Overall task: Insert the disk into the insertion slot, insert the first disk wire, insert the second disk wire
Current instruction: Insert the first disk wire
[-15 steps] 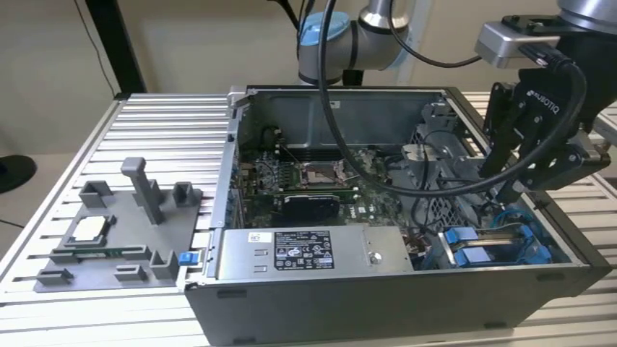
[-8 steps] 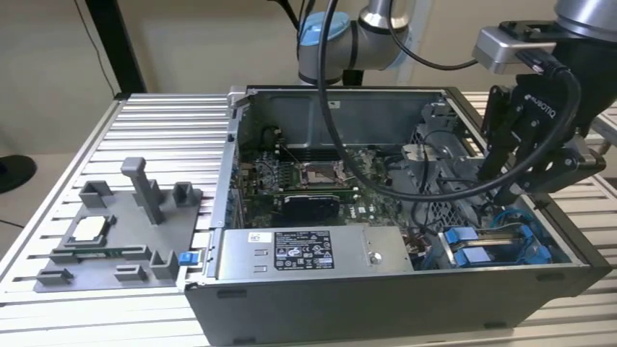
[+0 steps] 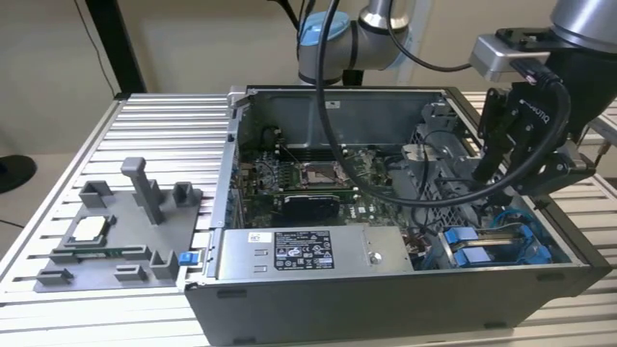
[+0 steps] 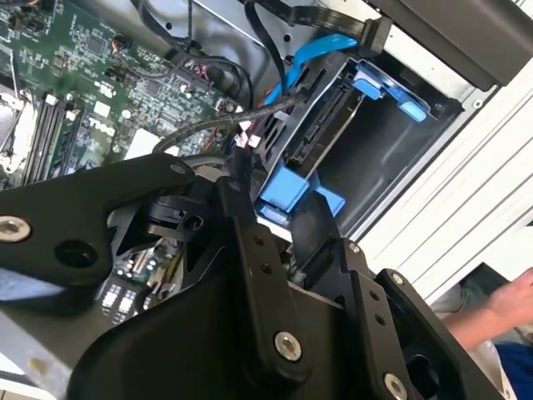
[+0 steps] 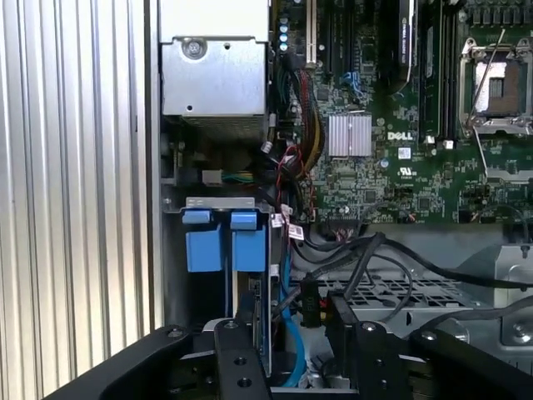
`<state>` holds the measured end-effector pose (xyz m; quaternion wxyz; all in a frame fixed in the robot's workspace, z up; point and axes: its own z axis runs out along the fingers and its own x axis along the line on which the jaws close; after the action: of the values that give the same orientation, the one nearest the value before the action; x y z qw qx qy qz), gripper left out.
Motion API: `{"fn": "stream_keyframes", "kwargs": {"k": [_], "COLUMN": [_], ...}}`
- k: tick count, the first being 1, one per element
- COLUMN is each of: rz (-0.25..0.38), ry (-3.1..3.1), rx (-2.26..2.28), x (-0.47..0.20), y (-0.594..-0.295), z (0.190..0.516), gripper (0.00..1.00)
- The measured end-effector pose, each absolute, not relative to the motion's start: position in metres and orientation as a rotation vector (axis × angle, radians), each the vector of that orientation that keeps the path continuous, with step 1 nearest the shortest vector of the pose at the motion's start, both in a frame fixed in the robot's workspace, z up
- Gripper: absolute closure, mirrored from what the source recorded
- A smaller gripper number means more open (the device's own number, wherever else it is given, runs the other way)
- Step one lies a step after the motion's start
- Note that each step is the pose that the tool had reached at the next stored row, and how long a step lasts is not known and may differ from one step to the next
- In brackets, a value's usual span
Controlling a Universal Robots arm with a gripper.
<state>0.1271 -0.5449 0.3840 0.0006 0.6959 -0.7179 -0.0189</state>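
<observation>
The disk (image 4: pixel 321 125) sits inside the insertion slot (image 4: pixel 383 150) at a corner of the open computer case (image 3: pixel 386 311), with its blue carrier tabs (image 5: pixel 204 242) showing at the bay's mouth, so the risk now seems to lie with the wires. The gripper (image 5: pixel 290 321) hangs just above the disk's connector end. Its fingers (image 5: pixel 237 350) are spread, and nothing visible is clamped between them. A tangle of black wires (image 5: pixel 366 258) and a blue data cable (image 4: pixel 321 52) crowd the space around it. A finger could catch a loop and drag it, pulling a plug off the motherboard (image 5: pixel 391 167) or tugging the disk back out of its bay. A connector brought in skewed could jam against the port's lip or bend its contacts. Whether any wire is seated in the disk cannot be told. A person's hand (image 4: pixel 510 307) lies beyond the case's outer wall, and a wide swing of the arm might reach it.
</observation>
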Motion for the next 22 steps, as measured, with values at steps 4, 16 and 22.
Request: {"fn": "stream_keyframes", "kwargs": {"k": [4,16,22], "rz": [-0.099,-0.151,-0.168], "ry": [-2.287,-2.333,-2.378], "rx": [2.186,2.17,2.138], "x": [0.1258,0.1258,0.1243], "y": [-0.5449,-0.5457,-0.5458], "z": [0.3833,0.3824,0.3827], "gripper": [0.0,0.0,0.0]}}
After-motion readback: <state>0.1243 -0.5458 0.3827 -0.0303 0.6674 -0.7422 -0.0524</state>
